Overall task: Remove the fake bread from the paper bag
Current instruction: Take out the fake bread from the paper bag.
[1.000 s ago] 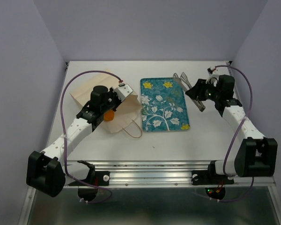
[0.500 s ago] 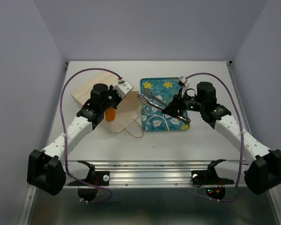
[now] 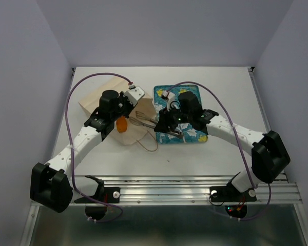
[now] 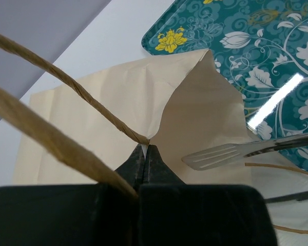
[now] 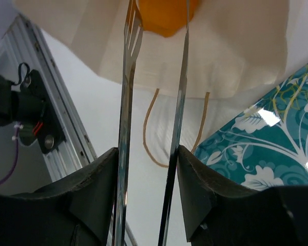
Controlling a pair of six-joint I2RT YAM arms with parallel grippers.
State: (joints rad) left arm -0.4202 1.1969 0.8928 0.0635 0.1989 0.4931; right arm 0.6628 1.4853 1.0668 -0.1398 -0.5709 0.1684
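The paper bag lies on its side left of the tray, mouth toward the tray. My left gripper is shut on the bag's upper mouth edge and holds it lifted open. One glossy orange fake bread shows in the mouth, and also in the right wrist view. My right gripper holds metal tongs. The tong arms are apart, with their tips at the bag mouth, still short of the bread. The other breads are hidden.
The teal floral tray lies right of the bag, partly under my right arm. One of the bag's string handles trails on the table toward the near edge. The aluminium rail runs along the table front.
My right arm has swung left from the far right across the tray, bringing the tongs to the bag mouth. My left gripper has stayed shut on the bag's edge.
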